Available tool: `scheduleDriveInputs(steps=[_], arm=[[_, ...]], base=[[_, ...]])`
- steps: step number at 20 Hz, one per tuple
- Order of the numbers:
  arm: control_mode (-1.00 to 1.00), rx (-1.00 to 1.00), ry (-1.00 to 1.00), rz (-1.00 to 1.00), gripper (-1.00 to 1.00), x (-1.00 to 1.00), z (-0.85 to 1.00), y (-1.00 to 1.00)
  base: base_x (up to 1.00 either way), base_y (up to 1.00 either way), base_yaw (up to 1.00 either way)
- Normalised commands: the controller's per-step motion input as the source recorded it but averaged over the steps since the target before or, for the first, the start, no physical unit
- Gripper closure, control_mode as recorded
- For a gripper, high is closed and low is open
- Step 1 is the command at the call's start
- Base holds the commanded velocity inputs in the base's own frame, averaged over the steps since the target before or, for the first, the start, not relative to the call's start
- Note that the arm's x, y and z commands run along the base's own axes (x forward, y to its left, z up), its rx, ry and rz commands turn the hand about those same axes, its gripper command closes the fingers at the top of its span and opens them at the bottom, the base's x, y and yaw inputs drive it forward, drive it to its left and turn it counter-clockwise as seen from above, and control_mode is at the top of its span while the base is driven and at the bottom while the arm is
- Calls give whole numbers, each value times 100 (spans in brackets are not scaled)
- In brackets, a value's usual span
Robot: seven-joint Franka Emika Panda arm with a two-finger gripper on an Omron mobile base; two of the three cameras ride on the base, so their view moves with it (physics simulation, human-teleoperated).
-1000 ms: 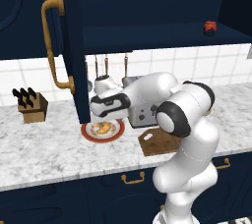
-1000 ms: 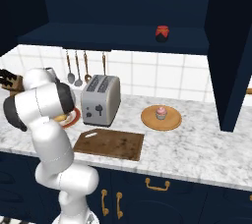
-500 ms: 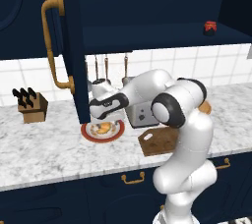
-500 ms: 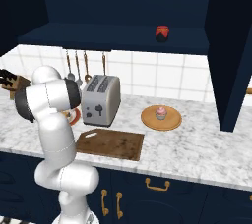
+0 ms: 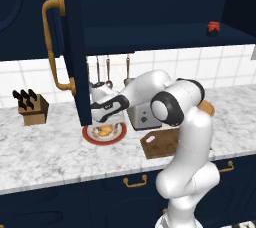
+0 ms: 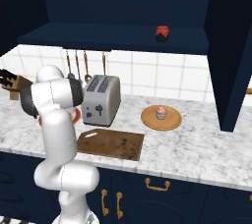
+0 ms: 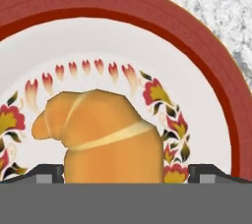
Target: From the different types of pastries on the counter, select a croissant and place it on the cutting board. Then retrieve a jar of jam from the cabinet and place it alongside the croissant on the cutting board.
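- Croissant (image 7: 106, 137): golden-brown, lying on a plate (image 7: 206, 70), low and centre-left in frame.
- Plate: white centre, ring of red and yellow floral motifs, broad red rim.
- Fingertips (image 7: 47, 174): dark, one at each side of the croissant, jaws spread wide.
- Counter (image 7: 216, 2): grey-white marbled, showing beyond the rim, upper right.
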Motion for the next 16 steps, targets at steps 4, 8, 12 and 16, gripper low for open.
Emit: scheduleDriveInputs(steps=[4,8,12,16], arm=[[-100,0,0,0,-100,0,-30,0],[-100,0,-2,0,100,0,-25,0],[-100,1,-9,-1,100,-7,11,-20],[-100,1,-14,-9,100,-44,52,-83]], base=[[0,0,0],[0,0,0],[0,0,0],[0,0,0]])
